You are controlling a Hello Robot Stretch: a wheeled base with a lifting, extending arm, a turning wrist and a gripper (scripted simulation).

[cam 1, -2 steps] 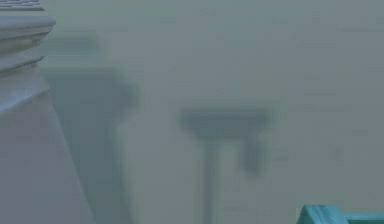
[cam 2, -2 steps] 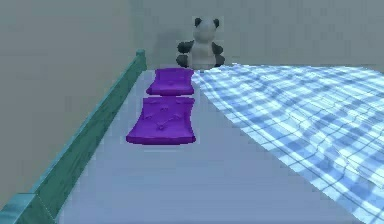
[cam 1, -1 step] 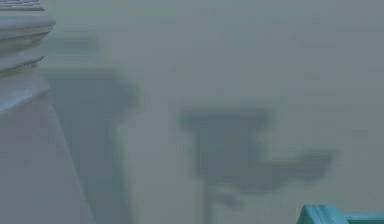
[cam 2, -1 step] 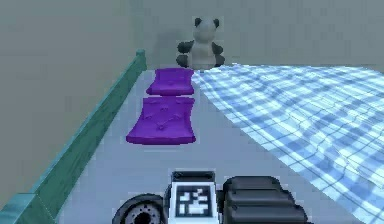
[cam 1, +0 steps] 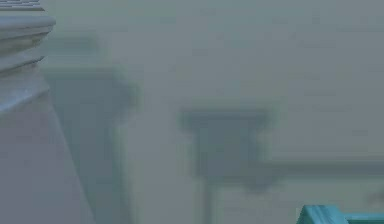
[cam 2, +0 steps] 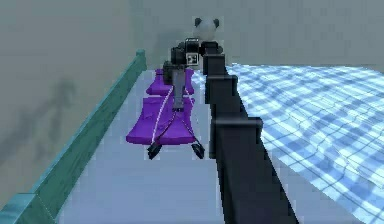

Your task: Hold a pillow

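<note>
My arm point(cam 2: 235, 140) runs as a dark bar up from the arm side view's bottom edge. At its far end sits my gripper point(cam 2: 176, 150), dark body with two thin fingers point(cam 2: 153, 152) trailing toward the view's bottom. Can't tell the state of my fingers from these pictures, so no call on that. A purple pillow point(cam 2: 148, 125) lies flat right behind my gripper on a pale grey-blue surface point(cam 2: 120, 190), and my fingertips overlap its near edge. Over it or touching it: can't tell. Whether I hold anything: also can't tell, since the pillow rests on the surface at my hand. One more purple pillow lies just beyond my gripper's body, close to the first. A teal rail point(cam 2: 95, 125) runs along the surface well to my gripper's left, with a grey wall point(cam 2: 60, 50) past it. On the other side of my arm from the gripper spreads a blue-and-white patterned cover point(cam 2: 320, 110). Beyond my hand at the far end stands a small black-and-white thing point(cam 2: 207, 24), too small to name. In the forward view there is a grey wall, a pale moulded shape point(cam 1: 20, 45) at the left edge and a teal corner point(cam 1: 335, 214) at the bottom right.
</note>
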